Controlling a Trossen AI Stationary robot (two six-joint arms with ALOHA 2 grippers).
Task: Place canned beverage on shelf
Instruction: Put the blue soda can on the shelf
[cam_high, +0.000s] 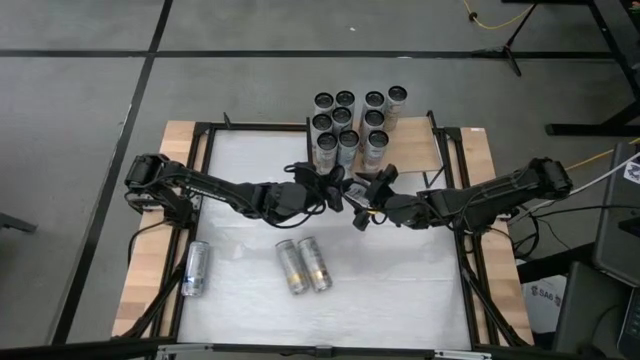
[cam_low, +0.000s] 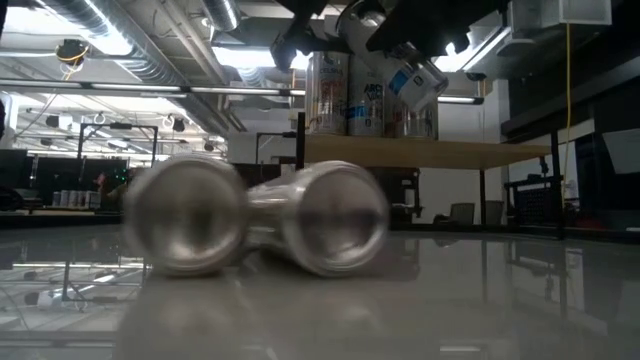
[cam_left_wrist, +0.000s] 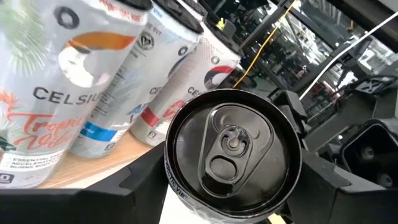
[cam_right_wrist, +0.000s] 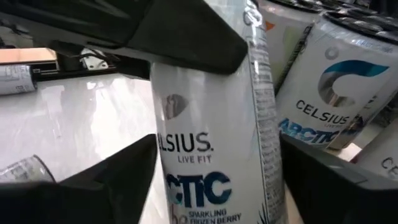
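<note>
Aluminium can (cam_left_wrist: 233, 158) was held aloft between both arms, just in front of the shelf (cam_high: 415, 150), where ten cans (cam_high: 350, 125) already stood packed together. Left gripper (cam_high: 335, 190) had its jaws clamped on the can near its top. Right gripper (cam_high: 372, 200) bracketed the body with jaws part-way in; whether they had contact could not be told. Judged a handover: the right should seat squarely on the body before the left lets go. The can hung tilted and needs righting, then lowering onto bare board beside the row. Three cans (cam_high: 302, 265) lay on the surface (cam_high: 400, 290).
</note>
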